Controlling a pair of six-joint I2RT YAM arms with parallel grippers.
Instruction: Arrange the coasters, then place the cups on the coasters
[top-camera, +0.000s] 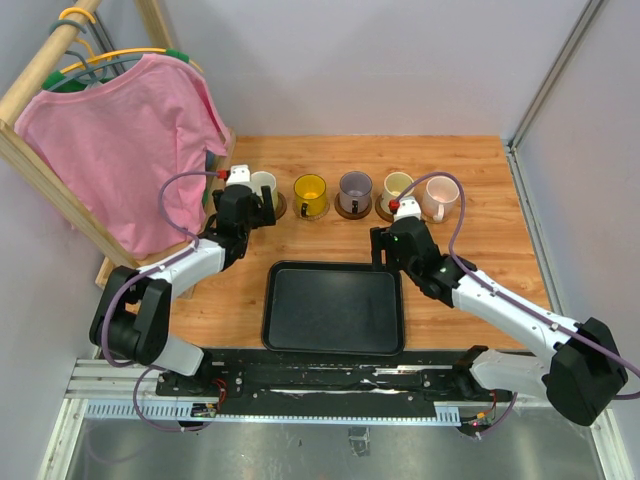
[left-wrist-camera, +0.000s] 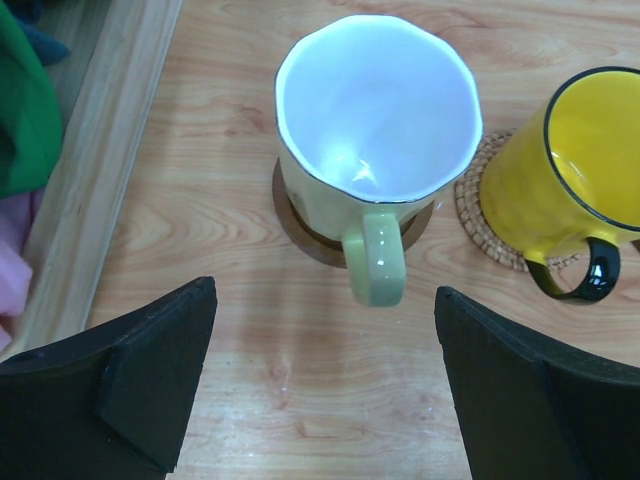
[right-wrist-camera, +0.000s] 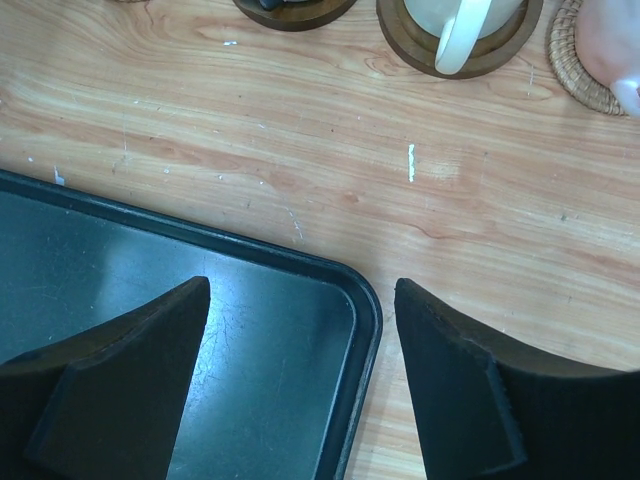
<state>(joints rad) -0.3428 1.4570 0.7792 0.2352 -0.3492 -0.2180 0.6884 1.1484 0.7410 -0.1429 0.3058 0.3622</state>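
Five cups (top-camera: 355, 186) are set on coasters (top-camera: 352, 212) in a row; the left gripper (left-wrist-camera: 325, 290) is spread wide, empty, before the white cup (left-wrist-camera: 375, 110); the right gripper (right-wrist-camera: 302, 288) is spread, empty, over the tray (top-camera: 333, 310) corner.

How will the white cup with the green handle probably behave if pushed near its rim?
The white cup looks glossy and glazed: probably rigid, slippery, breakable. Its rim seems wider than its base, so a high push may tip it. The dark coaster under it may slide too.
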